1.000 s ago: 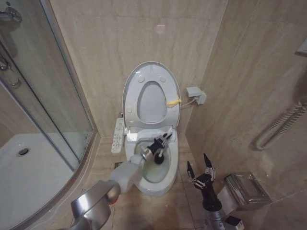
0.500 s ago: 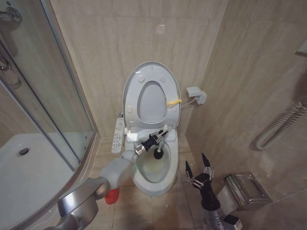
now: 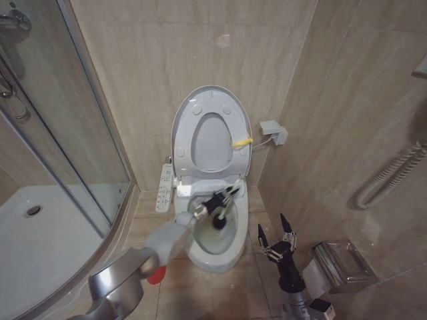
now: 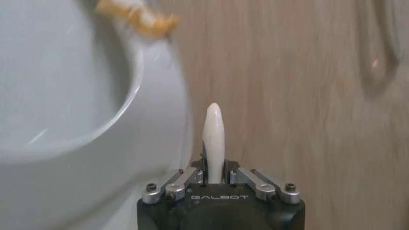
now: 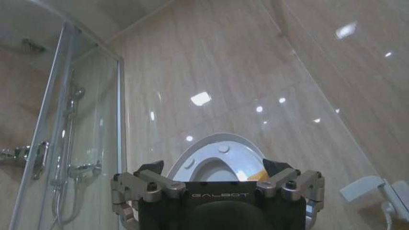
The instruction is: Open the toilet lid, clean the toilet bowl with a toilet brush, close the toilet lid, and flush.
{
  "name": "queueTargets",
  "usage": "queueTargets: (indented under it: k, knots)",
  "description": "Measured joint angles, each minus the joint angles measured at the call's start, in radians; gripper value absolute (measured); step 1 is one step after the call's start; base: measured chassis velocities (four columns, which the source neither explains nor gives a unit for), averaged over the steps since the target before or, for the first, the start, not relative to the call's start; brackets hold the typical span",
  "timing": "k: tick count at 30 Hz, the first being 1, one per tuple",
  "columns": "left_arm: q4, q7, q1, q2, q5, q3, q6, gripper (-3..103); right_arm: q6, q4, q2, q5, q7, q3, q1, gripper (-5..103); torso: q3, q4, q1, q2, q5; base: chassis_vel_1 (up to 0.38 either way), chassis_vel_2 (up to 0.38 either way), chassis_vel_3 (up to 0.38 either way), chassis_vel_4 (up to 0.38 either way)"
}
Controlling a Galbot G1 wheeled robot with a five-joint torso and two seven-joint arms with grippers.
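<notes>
The left tool (image 3: 223, 200) is grasping the toilet brush (image 3: 220, 217), thin white handle, dark head inside the toilet bowl (image 3: 215, 257); the right tool (image 3: 275, 235) is released.

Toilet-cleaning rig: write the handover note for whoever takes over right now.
Left gripper: shut on the thin white-handled toilet brush, dark bristle head inside the stained white ceramic toilet bowl.
Right gripper: open, idle, beside the bowl.
Large white plastic toilet lid: raised against the wall, yellow tag at its edge.
Small red brush holder: on the floor beside the bowl.
Done: lid opened.
Left: finish scrubbing, close lid, flush.
</notes>
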Motion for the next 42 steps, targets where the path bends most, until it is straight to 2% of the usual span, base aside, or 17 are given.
queueTargets:
  k: [1, 4, 5, 7, 10, 15, 20, 22, 25, 28, 29, 30, 31, 34, 38, 41, 42]
  knots:
    - [0.0, 0.0, 0.0, 0.0, 0.0, 0.0, 0.0, 19, 0.0, 0.0, 0.0, 0.0, 0.0, 0.0, 0.0, 100, 0.0, 0.0, 0.0, 0.0, 0.0, 0.0, 0.0, 0.0, 0.0]
    - [-0.009, 0.003, -0.026, -0.063, -0.031, 0.001, -0.011, 19, 0.0, -0.008, 0.0, 0.008, -0.001, -0.001, 0.001, 100, 0.0, -0.0009, 0.0, 0.0, -0.0001, 0.0, 0.0, 0.0, 0.0]
    - [-0.009, 0.003, -0.026, -0.063, -0.031, 0.001, -0.011, 19, 0.0, -0.008, 0.0, 0.008, -0.001, -0.001, 0.001, 100, 0.0, -0.0009, 0.0, 0.0, -0.0001, 0.0, 0.0, 0.0, 0.0]
    - [0.035, -0.001, -0.008, -0.066, -0.001, -0.009, -0.01, 19, 0.0, -0.009, 0.0, 0.023, -0.005, 0.0, 0.001, 100, 0.0, 0.0007, 0.0, 0.0, 0.0003, 0.0, 0.0, 0.0, 0.0]
    - [0.052, -0.029, 0.016, -0.037, 0.036, -0.019, -0.01, 19, 0.0, -0.015, -0.005, 0.032, -0.007, 0.0, 0.006, 100, 0.0, 0.0007, 0.0, 0.0, 0.0, 0.0, 0.0, 0.0, 0.0]
    - [0.042, -0.042, 0.016, -0.022, 0.045, -0.023, -0.013, 19, 0.0, -0.022, -0.003, 0.032, -0.008, -0.008, 0.014, 100, 0.0, 0.0009, 0.0, 0.0, 0.0, 0.0, 0.0, 0.0, 0.0]
    - [0.01, -0.039, 0.002, -0.062, 0.045, -0.038, -0.029, 19, -0.001, -0.026, 0.0, 0.024, -0.008, -0.017, 0.019, 100, 0.0, -0.001, 0.0, 0.0, -0.0003, 0.0, 0.0, 0.0, 0.0]
    - [0.021, -0.036, 0.004, -0.064, 0.052, -0.044, -0.029, 19, -0.001, -0.026, 0.0, 0.023, -0.008, -0.017, 0.019, 100, 0.0, -0.001, 0.0, 0.0, -0.0004, 0.0, 0.0, 0.0, 0.0]
    - [0.054, -0.036, 0.038, -0.065, 0.098, -0.077, -0.029, 19, -0.001, -0.023, 0.0, 0.024, -0.01, -0.018, 0.014, 100, 0.0, 0.0006, 0.0, 0.0, 0.0001, 0.0, 0.0, 0.0, 0.0]
    - [0.057, -0.052, 0.086, -0.058, 0.141, -0.115, -0.035, 19, -0.001, -0.022, 0.0, 0.025, -0.012, -0.021, 0.014, 100, 0.0, 0.0003, 0.0, 0.0, -0.0005, 0.0, 0.0, 0.0, 0.0]
    - [0.051, -0.06, 0.099, -0.053, 0.153, -0.128, -0.037, 19, -0.001, -0.022, 0.0, 0.024, -0.012, -0.022, 0.017, 100, 0.0, 0.001, 0.0, 0.0, 0.0001, 0.0, 0.0, 0.0, 0.0]
    - [0.027, -0.086, 0.118, -0.041, 0.161, -0.142, -0.04, 19, -0.001, -0.023, 0.0, 0.022, -0.013, -0.024, 0.022, 100, -0.001, 0.0001, 0.0, 0.0, 0.0001, 0.0, 0.0, 0.0, 0.0]
    - [0.027, -0.086, 0.118, -0.041, 0.161, -0.142, -0.04, 19, -0.001, -0.023, 0.0, 0.022, -0.013, -0.024, 0.022, 100, -0.001, 0.0001, 0.0, 0.0, 0.0001, 0.0, 0.0, 0.0, 0.0]
    - [-0.032, -0.157, 0.136, -0.036, 0.134, -0.152, -0.04, 19, -0.001, -0.026, 0.0, 0.02, -0.014, -0.025, 0.029, 100, 0.0, 0.001, 0.0, 0.0, -0.0002, 0.0, 0.0, 0.0, 0.0]
    - [-0.048, -0.191, 0.124, -0.062, 0.104, -0.165, -0.041, 19, -0.001, -0.029, 0.0, 0.019, -0.017, -0.023, 0.028, 100, 0.0, -0.0007, 0.0, 0.0, -0.0002, 0.0, 0.0, 0.0, 0.0]
    - [-0.035, -0.191, 0.127, -0.064, 0.101, -0.163, -0.041, 19, 0.0, -0.031, 0.0, 0.019, -0.02, -0.019, 0.027, 100, 0.0, -0.0007, 0.0, 0.0, -0.0003, 0.0, 0.0, 0.0, 0.0]
    - [-0.029, -0.188, 0.145, -0.054, 0.102, -0.155, -0.041, 19, 0.0, -0.031, 0.0, 0.021, -0.021, -0.016, 0.026, 100, 0.0, 0.0002, 0.0, 0.0, -0.0001, 0.0, 0.0, 0.0, 0.0]
